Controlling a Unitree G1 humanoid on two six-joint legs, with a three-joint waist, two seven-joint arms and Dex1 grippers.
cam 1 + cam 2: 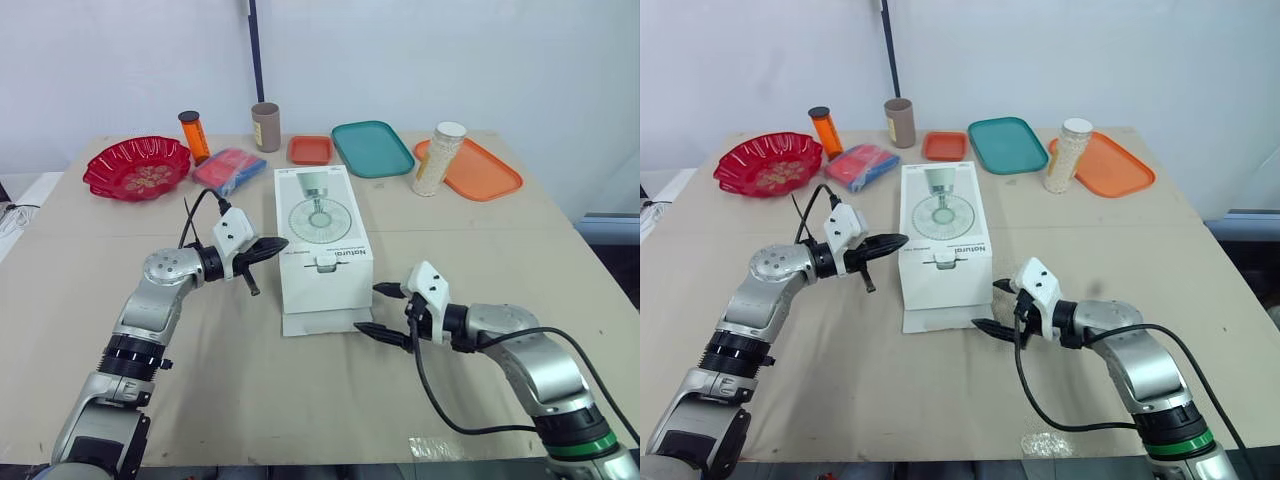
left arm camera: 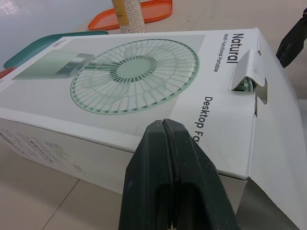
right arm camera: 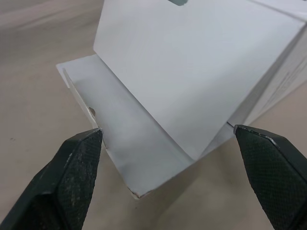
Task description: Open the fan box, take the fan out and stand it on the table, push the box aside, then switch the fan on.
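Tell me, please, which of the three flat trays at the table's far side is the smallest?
The orange rectangular tray just beyond the white fan box; the teal tray and the other orange tray to its right are clearly bigger.

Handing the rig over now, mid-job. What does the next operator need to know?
Left hand: shut, holding nothing, at the left edge of the white cardboard fan box.
Right hand: open, its fingers either side of the white flap folded out at the box's near end.
The box lies flat, mid-table, on the tan table, printed side up.
Done: the near flap is out on the table, and the top tuck tab is slightly lifted.
Left: finish opening the box, take the fan out and stand it up, push the box aside, switch the fan on.
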